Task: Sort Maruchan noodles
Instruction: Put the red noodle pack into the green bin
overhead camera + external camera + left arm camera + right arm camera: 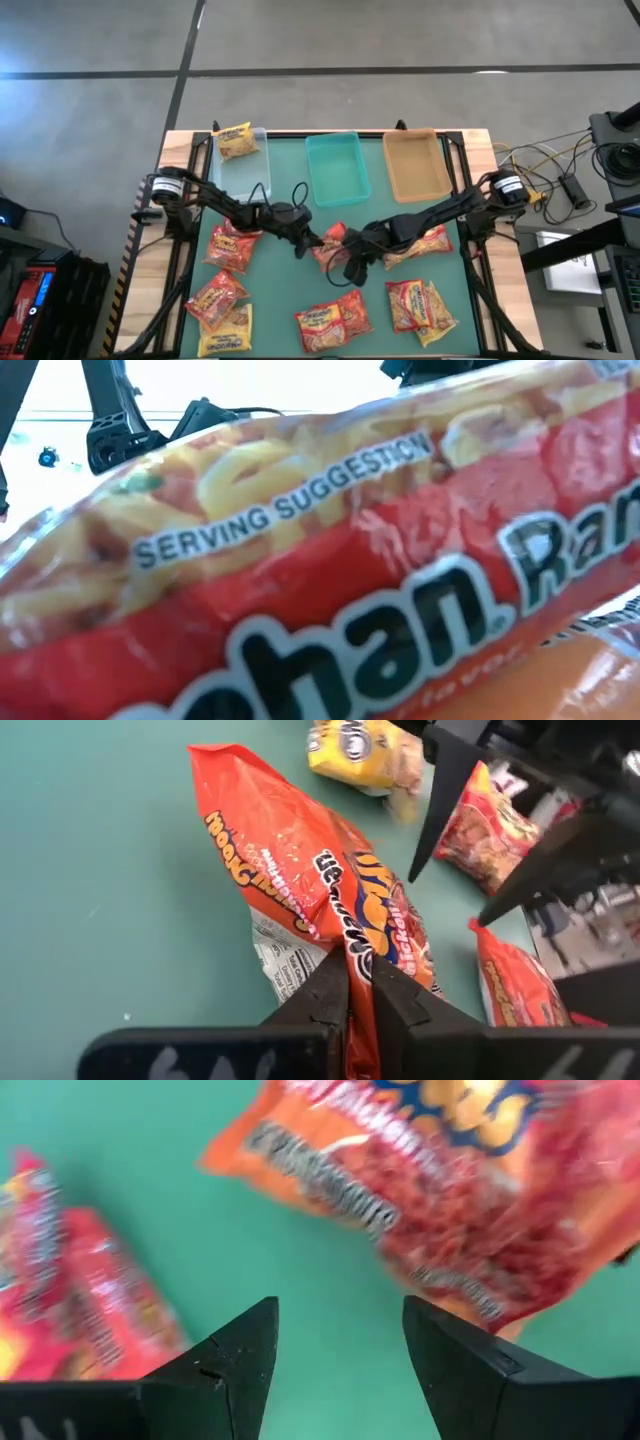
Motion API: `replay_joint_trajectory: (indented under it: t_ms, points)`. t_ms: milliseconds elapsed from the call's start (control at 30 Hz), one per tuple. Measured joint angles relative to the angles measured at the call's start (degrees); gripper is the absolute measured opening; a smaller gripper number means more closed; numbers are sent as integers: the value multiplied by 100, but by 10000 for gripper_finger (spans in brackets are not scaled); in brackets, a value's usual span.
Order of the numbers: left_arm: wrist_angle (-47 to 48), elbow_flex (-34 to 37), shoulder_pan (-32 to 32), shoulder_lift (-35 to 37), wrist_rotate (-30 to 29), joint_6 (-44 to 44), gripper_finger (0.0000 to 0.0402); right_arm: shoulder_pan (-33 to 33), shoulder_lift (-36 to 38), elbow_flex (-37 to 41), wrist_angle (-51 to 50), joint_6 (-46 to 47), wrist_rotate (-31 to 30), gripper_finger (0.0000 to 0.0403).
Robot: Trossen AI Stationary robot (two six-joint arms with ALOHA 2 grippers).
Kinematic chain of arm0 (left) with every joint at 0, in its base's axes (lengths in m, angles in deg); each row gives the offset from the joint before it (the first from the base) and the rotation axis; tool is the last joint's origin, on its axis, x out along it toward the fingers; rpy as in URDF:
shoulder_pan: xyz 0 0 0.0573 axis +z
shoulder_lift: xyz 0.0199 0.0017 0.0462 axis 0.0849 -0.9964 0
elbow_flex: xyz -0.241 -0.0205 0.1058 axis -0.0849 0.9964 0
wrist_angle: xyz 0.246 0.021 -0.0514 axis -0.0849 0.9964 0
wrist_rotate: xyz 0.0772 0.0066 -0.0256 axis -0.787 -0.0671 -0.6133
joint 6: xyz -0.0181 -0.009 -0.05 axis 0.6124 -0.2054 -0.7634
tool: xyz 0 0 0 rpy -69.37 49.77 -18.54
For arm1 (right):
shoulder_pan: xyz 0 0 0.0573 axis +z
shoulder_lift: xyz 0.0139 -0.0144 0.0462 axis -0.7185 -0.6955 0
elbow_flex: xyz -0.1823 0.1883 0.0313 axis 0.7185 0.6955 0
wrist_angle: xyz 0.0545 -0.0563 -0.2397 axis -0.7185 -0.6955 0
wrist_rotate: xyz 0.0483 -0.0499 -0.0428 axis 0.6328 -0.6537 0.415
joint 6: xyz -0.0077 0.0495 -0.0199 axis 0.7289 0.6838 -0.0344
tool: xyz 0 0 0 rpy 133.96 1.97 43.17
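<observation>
1. Low view: blocked by one red packet [330, 570] lying right at the lens, long axis across the picture, label readable; arm parts just visible behind.
2. Left wrist view: left gripper [358, 982] clenched on edge of orange-red packet [310, 880]; fingers [325, 995] pinch the crinkled plastic w/ no gap. Packet's long axis runs away from the fingers, far end pointing out over the green counter [100, 870].
3. Right wrist view: right gripper [340, 1350] released, fingers apart, nothing between; hangs over bare mat near the same orange-red packet.
4. High view, mid-counter: both grippers meet near centre, pinched packet between them.
5. High view, near edge & sides: roughly eight packets unsorted, lying at mixed angles: left cluster, two pairs at the near edge, one under the right arm.
6. High view, far edge: clear tray [240, 160] holds one yellow packet [236, 141]; teal tray [336, 167] & tan tray [416, 164] hold nothing.
7. Progress est.: early — one sorted, one in hand, most left.
</observation>
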Motion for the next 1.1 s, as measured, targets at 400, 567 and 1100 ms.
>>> replay_joint_trajectory:
  t_ms: [400,567,1100]
  points:
    - [705,-23,93,792,208,1156,1,2,558,-2,0,-9,559,203]
    - [1177,-27,108,1160,208,1417,1,2,571,-3,1,-33,515,203]
    - [1873,-31,269,2087,161,1840,0,2,427,-4,3,-85,501,203]
